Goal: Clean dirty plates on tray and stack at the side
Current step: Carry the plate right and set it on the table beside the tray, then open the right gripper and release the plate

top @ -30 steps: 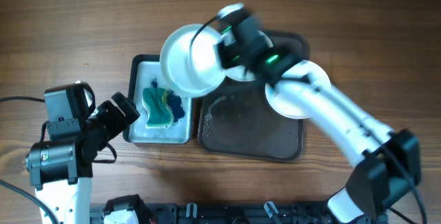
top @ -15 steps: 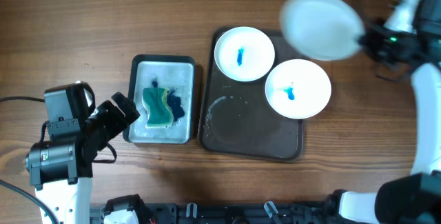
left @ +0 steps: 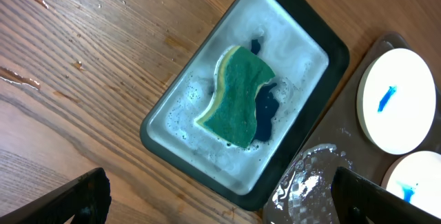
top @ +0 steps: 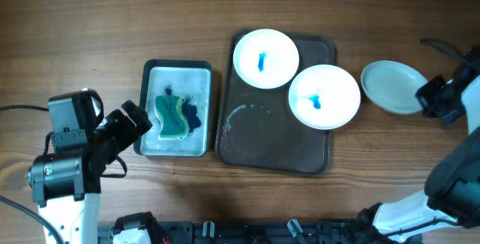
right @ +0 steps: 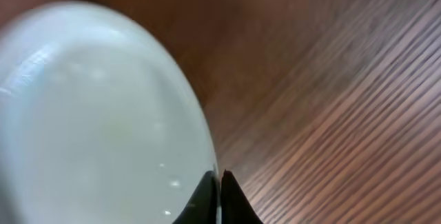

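Moved: right claw (top: 433,97) has carried the plain white plate (top: 391,86) from above the brown tray's far right corner down to the right side of the desk (top: 75,19), clear of the tray.
Right claw: pinched shut on that plate's rim; the plate is tilted, and whether it touches the desk cannot be told.
Left claw (top: 133,124): spread wide, holding nothing, unmoved beside the grey tray (top: 152,148).
Brown tray (top: 270,146): carries a far smeared plate (top: 266,45) and a near smeared plate (top: 330,82), close together.
Grey tray: holds a green sponge (top: 171,116) and a blue stain.
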`<state>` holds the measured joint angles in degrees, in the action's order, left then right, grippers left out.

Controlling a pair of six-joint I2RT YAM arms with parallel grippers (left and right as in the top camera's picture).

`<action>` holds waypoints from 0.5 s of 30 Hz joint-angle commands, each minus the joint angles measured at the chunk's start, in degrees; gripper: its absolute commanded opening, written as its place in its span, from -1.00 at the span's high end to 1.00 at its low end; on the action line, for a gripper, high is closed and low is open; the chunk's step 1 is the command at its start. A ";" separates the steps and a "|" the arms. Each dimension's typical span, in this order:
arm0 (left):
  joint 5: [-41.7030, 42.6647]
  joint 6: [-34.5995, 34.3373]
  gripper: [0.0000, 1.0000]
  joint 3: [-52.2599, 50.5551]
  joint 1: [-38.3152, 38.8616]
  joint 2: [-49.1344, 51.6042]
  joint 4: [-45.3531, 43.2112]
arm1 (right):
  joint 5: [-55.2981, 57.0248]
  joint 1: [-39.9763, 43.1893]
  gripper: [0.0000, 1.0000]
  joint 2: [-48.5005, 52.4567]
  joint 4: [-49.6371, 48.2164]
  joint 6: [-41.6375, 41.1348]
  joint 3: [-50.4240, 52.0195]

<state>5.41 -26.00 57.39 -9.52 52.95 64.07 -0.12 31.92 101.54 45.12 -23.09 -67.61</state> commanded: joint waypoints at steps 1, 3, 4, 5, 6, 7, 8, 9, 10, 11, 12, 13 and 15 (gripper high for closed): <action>-0.98 0.11 -1.00 1.07 -0.50 -0.35 -0.11 | 1.44 -0.46 0.91 0.74 -1.16 0.61 4.61; -0.98 0.11 -1.00 1.07 -0.50 -0.35 -0.11 | 1.44 -1.33 0.91 0.74 -0.98 0.61 6.64; -0.96 0.11 -1.00 1.07 -0.50 -0.35 -0.11 | 1.42 -1.81 0.91 0.68 -0.83 0.61 6.97; -0.96 0.11 -1.00 1.07 -0.50 -0.35 -0.11 | 1.42 -2.51 0.91 0.57 -0.28 0.63 6.99; -0.98 0.13 -1.00 1.07 -0.50 -0.35 -0.11 | 1.44 -3.41 0.92 0.33 0.13 0.96 6.99; -0.98 0.11 -1.00 1.07 -0.50 -0.35 -0.11 | 1.46 -4.31 0.92 0.00 0.35 1.77 6.99; -0.96 0.11 -1.00 1.07 -0.50 -0.35 -0.11 | 1.46 -5.05 0.91 -0.39 0.39 2.32 6.99; -0.98 0.13 -1.00 1.07 -0.50 -0.35 -0.11 | 1.90 -6.45 0.91 -1.18 0.61 2.36 6.99; -0.96 0.13 -1.00 1.07 -0.50 -0.35 -0.11 | 2.36 -7.89 0.84 -2.05 0.76 2.29 6.97; -0.98 0.13 -1.00 1.07 -0.50 -0.35 -0.11 | 2.93 -9.01 0.62 -2.80 0.74 2.25 6.97; -0.96 0.13 -1.00 1.07 -0.50 -0.35 -0.11 | 3.78 -10.36 0.50 -3.87 0.72 2.21 6.91; -0.96 0.11 -1.00 1.07 -0.50 -0.35 -0.11 | 4.90 -11.52 0.40 -5.16 0.76 2.10 6.82; -0.98 0.11 -1.00 1.07 -0.50 -0.35 -0.11 | 6.71 -12.96 0.24 -8.22 0.83 1.55 6.80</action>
<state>5.41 -26.00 57.39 -9.52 52.95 64.10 2.11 21.65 99.57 45.82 -21.43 -61.08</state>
